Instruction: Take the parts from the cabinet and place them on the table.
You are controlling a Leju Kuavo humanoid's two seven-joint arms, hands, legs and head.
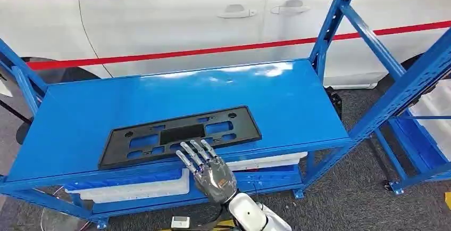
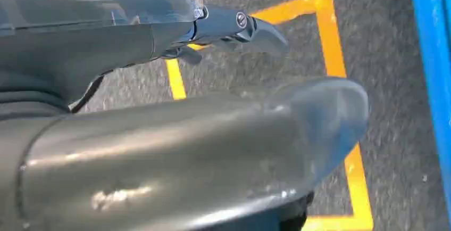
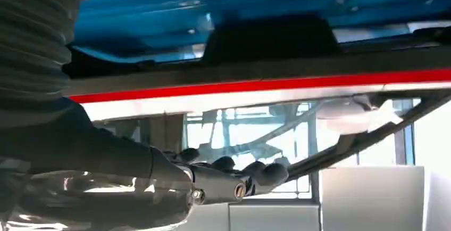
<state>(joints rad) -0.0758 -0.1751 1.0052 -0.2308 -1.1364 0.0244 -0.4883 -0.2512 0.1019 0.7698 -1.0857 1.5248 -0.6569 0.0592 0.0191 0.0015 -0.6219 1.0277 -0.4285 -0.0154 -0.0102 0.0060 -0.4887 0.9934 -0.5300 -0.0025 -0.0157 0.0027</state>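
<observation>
The shelf top (image 1: 287, 98) is glossy bright blue, as are the rack's posts (image 1: 335, 15). On it lies a matt black plate frame (image 1: 181, 134) with cut-outs showing blue through. The hand (image 1: 208, 170) at its 6 o'clock edge is silver-grey with pale fingers. At 12 o'clock the car (image 1: 186, 18) is white with a red stripe (image 1: 213, 50). Grey speckled floor (image 2: 383, 39) carries yellow-orange tape lines (image 2: 332, 34)
</observation>
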